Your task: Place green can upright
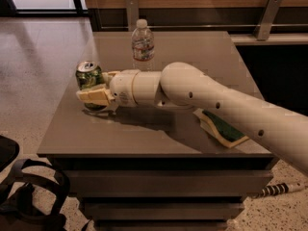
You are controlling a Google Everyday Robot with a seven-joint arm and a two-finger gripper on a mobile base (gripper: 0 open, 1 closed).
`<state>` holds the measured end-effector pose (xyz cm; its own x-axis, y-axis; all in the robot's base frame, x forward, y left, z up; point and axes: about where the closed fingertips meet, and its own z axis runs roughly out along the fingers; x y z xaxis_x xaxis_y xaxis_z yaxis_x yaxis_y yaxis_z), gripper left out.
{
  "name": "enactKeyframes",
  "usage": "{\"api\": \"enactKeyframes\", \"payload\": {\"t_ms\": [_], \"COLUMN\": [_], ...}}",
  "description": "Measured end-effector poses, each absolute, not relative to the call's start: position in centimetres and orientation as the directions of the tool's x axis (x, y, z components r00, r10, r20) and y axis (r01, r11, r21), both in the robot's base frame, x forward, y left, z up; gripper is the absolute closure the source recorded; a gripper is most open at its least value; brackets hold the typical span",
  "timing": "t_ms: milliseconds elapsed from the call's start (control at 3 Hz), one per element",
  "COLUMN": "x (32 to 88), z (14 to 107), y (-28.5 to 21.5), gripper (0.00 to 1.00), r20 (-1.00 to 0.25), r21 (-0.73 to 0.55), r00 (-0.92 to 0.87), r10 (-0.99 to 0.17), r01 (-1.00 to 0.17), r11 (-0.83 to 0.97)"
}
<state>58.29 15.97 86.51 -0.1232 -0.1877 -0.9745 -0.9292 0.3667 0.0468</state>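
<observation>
The robot's tool (pixel 92 86) is open around the green can (pixel 88 75), which stands upright near the left edge of the bench (pixel 144 138). A clear water bottle (pixel 143 44) stands just behind the arm. A green-topped sponge (pixel 225 129) lies to the right, partly hidden by the forearm.

A green can (pixel 88 74) stands upright near the left edge of a grey table (pixel 144 138). The gripper (pixel 93 86) sits right at the can, and its white arm (pixel 192 93) reaches in from the right. A water bottle (pixel 143 44) stands behind them, and a green sponge (pixel 222 129) lies beneath the arm.
</observation>
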Motion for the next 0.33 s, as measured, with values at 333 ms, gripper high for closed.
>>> {"api": "enactKeyframes", "payload": {"t_ms": [333], "x": [58.24], "z": [86.52], "y": [16.08], "gripper": [0.00], "r20": [-0.974], "r21": [0.047], "r00": [-0.123], "r10": [-0.188], "r01": [-0.930], "r11": [0.365]}}
